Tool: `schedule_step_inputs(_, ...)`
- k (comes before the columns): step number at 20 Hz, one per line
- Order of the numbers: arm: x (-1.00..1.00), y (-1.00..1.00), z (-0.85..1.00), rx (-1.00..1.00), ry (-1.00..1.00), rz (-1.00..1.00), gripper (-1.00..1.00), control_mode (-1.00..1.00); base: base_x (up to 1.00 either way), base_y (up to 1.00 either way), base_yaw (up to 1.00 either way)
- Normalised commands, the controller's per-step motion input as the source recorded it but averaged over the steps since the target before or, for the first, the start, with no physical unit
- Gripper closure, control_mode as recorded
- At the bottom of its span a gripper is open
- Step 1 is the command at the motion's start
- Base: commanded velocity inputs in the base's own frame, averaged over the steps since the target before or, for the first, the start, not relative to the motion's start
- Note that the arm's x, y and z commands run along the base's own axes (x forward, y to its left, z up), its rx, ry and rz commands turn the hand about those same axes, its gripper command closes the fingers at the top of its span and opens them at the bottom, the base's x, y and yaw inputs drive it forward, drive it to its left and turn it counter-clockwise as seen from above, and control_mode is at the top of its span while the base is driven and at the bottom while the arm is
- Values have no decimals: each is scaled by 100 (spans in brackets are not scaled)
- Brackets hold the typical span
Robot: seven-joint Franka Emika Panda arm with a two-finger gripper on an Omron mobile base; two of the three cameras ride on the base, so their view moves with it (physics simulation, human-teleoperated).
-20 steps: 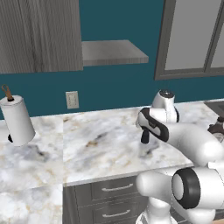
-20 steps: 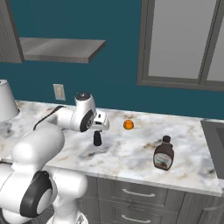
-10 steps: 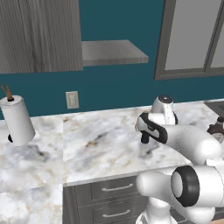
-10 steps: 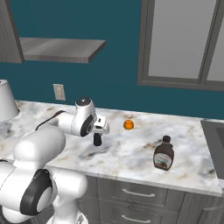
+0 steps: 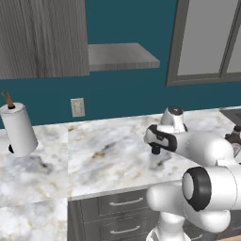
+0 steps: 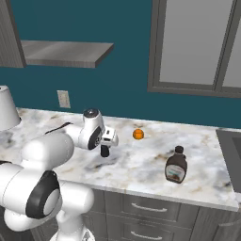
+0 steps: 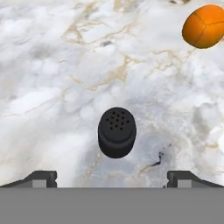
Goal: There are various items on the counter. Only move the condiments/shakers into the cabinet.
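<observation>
1. The gripper [image 7: 112,177] hangs over the veined marble counter [image 5: 94,160], fingertips [image 7: 41,177] spread wide apart, holding nothing.
2. The black shaker [image 7: 117,132], its round black top perforated, stands on the slab directly below, between the tips.
3. A smooth orange fruit [image 6: 138,134] sits near the back edge.
4. The squat brown squeeze bottle [image 6: 176,165] stands nearer the counter's front edge.

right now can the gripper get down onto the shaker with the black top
Probably yes: the gripper hangs right above the shaker, fingertips spread wide either side, with nothing between them; the orange sits well off to one side.
</observation>
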Motion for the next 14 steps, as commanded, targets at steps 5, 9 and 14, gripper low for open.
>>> schedule_step_inputs(5, 14, 0, -13, 0, 0, 0, -100, -100, 0, 0, 0)
schedule_step_inputs(9, 10, 0, -10, 0, 0, 0, -100, -100, 0, 0, 0)
schedule_step_inputs(14, 8, 0, -8, 0, -3, 0, -100, -100, 0, 0, 0)
